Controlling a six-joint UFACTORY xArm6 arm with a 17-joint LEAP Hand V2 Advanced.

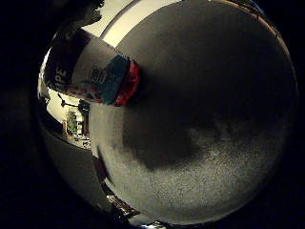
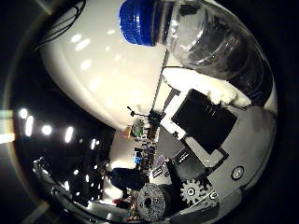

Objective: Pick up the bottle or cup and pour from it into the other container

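A clear plastic bottle (image 2: 219,42) with a blue cap (image 2: 140,21) lies close against my palm in the thumb side view. My right hand (image 2: 205,116) is shut on it, and a white padded finger (image 2: 201,84) presses on the bottle's side. The bottle's lower part is hidden. In the little finger side view a printed cup (image 1: 90,71), white and blue with a red band, is close against the palm, above the grey table (image 1: 214,143). I cannot see inside the cup.
The hand's dark shadow (image 1: 157,143) falls on the grey table beside the cup. Past the table's edge there is a dim room with ceiling lights (image 2: 46,128) and distant clutter (image 2: 140,130).
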